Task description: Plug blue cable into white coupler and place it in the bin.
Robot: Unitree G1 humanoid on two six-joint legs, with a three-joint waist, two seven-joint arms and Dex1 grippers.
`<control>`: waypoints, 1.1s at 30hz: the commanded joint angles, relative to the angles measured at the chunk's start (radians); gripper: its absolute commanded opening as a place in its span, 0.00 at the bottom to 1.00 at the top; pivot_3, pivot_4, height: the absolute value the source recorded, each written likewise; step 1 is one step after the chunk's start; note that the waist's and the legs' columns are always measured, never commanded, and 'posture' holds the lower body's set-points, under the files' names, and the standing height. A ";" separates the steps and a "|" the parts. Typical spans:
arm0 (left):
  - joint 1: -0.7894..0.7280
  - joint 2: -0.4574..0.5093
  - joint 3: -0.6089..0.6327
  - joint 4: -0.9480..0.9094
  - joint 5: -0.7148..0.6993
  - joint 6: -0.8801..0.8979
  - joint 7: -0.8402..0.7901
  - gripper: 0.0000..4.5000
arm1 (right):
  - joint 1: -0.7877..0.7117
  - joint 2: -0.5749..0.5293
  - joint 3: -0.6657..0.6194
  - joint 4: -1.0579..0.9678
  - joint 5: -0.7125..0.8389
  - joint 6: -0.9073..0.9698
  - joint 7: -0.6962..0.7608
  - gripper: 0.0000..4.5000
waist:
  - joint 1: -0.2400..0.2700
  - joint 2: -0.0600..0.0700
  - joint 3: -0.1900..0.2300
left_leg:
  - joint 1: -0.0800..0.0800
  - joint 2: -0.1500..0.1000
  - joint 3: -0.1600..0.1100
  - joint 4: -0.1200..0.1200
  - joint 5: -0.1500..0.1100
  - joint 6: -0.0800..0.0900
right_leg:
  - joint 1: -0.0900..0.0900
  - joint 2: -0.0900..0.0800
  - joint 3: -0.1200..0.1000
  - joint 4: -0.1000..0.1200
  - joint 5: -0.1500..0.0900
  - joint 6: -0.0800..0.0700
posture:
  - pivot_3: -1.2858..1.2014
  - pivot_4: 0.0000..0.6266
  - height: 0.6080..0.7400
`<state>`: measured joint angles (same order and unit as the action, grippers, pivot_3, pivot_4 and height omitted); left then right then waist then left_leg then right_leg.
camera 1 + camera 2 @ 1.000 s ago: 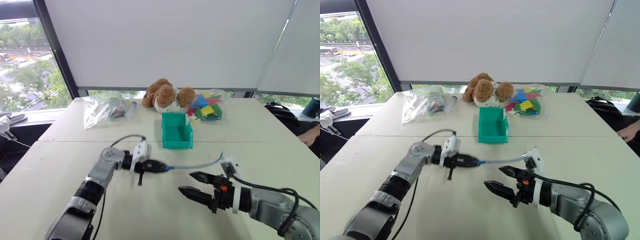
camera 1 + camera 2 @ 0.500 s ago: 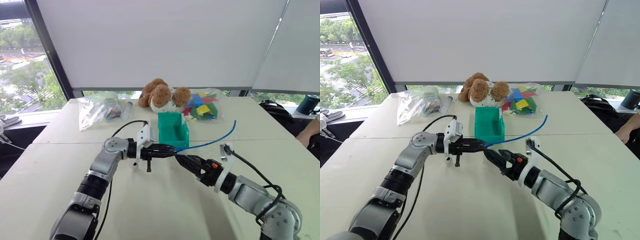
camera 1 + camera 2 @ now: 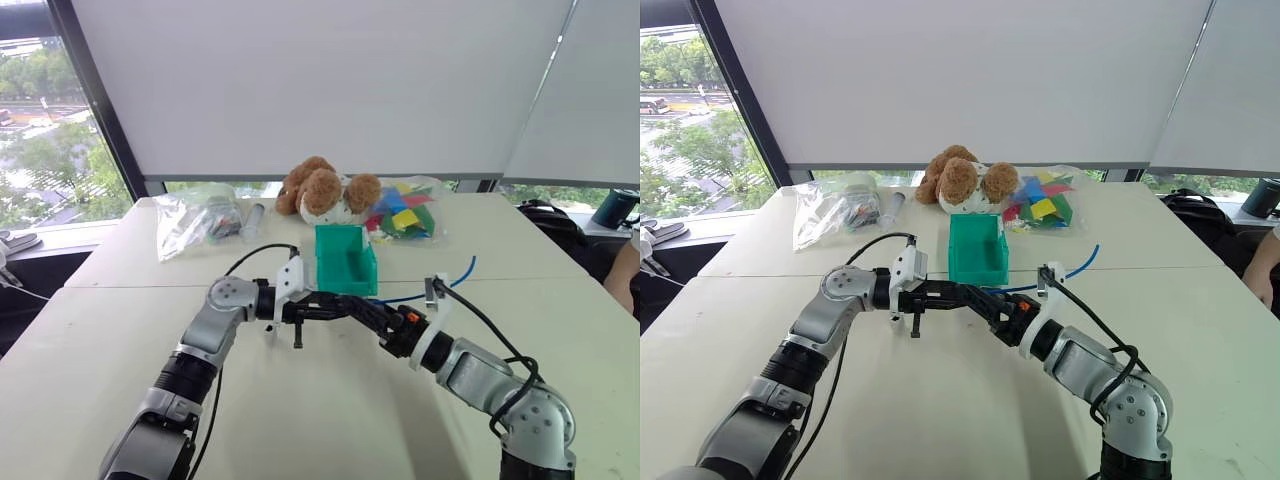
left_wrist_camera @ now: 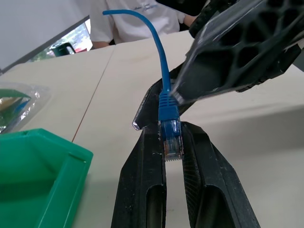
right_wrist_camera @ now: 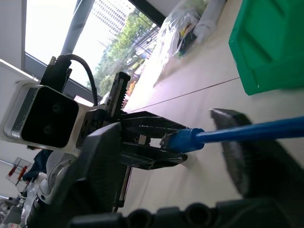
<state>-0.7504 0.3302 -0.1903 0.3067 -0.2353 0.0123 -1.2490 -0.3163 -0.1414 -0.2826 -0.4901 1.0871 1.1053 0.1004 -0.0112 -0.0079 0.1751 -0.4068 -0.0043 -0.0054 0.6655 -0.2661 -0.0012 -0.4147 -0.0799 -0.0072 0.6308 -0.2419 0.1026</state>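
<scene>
Gripping the blue cable (image 4: 160,66) by its plug, the left gripper (image 4: 172,142) has its jaws clamped on it, held above the bench (image 3: 330,420) just before the bin (image 3: 346,260). Right gripper (image 3: 352,305) meets it, jaws part-open astride the cord behind the plug; grip uncertain. White coupler not made out. Judged step: regrasp or handover before mating. Teddy (image 3: 322,190) and bags (image 3: 195,218) lie behind the bin, well clear.

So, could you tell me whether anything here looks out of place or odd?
Nothing looks spilled or damaged. The one untidy thing is the blue cable: its plug is pinched in the left gripper, while its free end arcs loosely in the air beside the bin.
</scene>
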 commanded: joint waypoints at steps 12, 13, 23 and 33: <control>0.027 0.045 0.024 -0.090 -0.018 0.100 0.041 0.55 | -0.047 -0.043 0.042 -0.018 0.070 -0.049 -0.050 0.00 | -0.002 0.000 0.000 | 0.000 0.000 0.000 0.000 0.000 0.000 | 0.000 0.000 0.000 0.000 0.000 0.000 | 0.52 0.24 1.00; 0.038 0.060 0.034 -0.104 -0.017 0.114 0.052 0.66 | -0.056 -0.051 0.042 -0.015 0.073 -0.052 -0.053 0.00 | -0.002 0.000 0.000 | 0.000 0.000 0.000 0.000 0.000 0.000 | -0.001 0.000 0.000 0.000 0.000 0.000 | 0.52 0.24 1.00; 0.194 0.208 0.194 -0.253 0.050 0.230 0.348 0.99 | -0.124 -0.182 0.117 0.019 -0.018 -0.091 0.037 0.00 | -0.001 0.000 0.000 | -0.001 0.001 0.000 -0.001 0.000 0.000 | -0.003 0.000 0.001 0.000 0.000 0.000 | 0.52 0.24 1.00; 0.409 0.176 0.195 -0.451 0.031 0.390 0.494 0.99 | -0.136 -0.206 0.172 0.055 -0.085 -0.125 0.122 0.00 | 0.002 0.000 0.000 | -0.001 0.000 0.001 -0.001 0.000 0.000 | -0.003 -0.001 0.001 0.000 0.000 0.000 | 0.52 0.24 1.00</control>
<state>-0.3456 0.5073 0.0025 -0.0991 -0.1967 0.3969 -0.7789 -0.4334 -0.3420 -0.1082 -0.4248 1.0029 0.9995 0.2057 -0.0097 -0.0080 0.1755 -0.4082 -0.0041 -0.0042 0.6641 -0.2661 -0.0012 -0.4176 -0.0813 -0.0060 0.6306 -0.2419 0.1025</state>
